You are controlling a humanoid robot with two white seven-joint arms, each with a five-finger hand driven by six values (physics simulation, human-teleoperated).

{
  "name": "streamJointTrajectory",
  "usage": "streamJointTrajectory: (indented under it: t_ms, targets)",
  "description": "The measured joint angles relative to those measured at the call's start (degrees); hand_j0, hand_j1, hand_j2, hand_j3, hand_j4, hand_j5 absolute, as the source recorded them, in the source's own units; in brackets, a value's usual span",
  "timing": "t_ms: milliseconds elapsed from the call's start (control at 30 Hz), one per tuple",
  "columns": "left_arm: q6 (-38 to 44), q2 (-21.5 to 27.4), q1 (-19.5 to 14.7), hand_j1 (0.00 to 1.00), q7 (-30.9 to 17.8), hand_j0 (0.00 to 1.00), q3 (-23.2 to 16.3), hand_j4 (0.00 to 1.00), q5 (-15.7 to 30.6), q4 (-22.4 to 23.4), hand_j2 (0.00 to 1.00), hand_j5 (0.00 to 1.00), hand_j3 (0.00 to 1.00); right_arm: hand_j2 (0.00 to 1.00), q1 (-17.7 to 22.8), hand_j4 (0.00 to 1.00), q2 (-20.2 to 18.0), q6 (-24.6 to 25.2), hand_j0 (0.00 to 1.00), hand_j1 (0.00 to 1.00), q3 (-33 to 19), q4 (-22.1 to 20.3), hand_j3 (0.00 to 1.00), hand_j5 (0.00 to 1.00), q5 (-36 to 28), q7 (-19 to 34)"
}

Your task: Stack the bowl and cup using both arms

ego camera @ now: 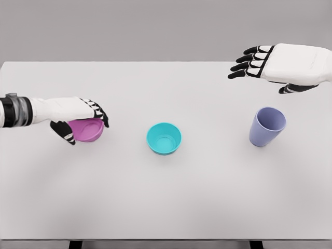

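At the far left we saw the left arm come in low across the white surface [166, 207], and the left hand [80, 118] was wrapped over a pink bowl [88, 129]. Its fingers [101, 115] curled down over the far rim while the thumb pressed the near side, so the hand was gripping the bowl from above. We could not tell whether the bowl rested on the surface or was lifted slightly off it.

Near the middle we found a teal bowl [164, 138] standing upright and open, well apart from the pink bowl and touched by nothing.

Further right stood a lavender cup [267, 126], mouth up and appearing tilted a little toward the right, alone on the surface and well apart from the teal bowl.

Above the cup, near the far right edge of the surface, the right hand [275, 65] hung palm down with its dark fingertips stretched toward the left and the thumb hanging beneath. It was spread and relaxed, holding nothing and touching neither the cup nor the surface.
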Motion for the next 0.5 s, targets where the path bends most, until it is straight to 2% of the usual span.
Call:
streamJointTrajectory:
  t_ms: [500]
  targets:
    - [-3.52,-0.67,-2.81,0.74,0.00,0.74,0.44,0.74,0.19,-3.36,0.74,0.74,0.74,1.00,0.26,1.00,-0.17,0.00,1.00,1.00,-0.07,0.13,1.00,1.00,0.00,0.00]
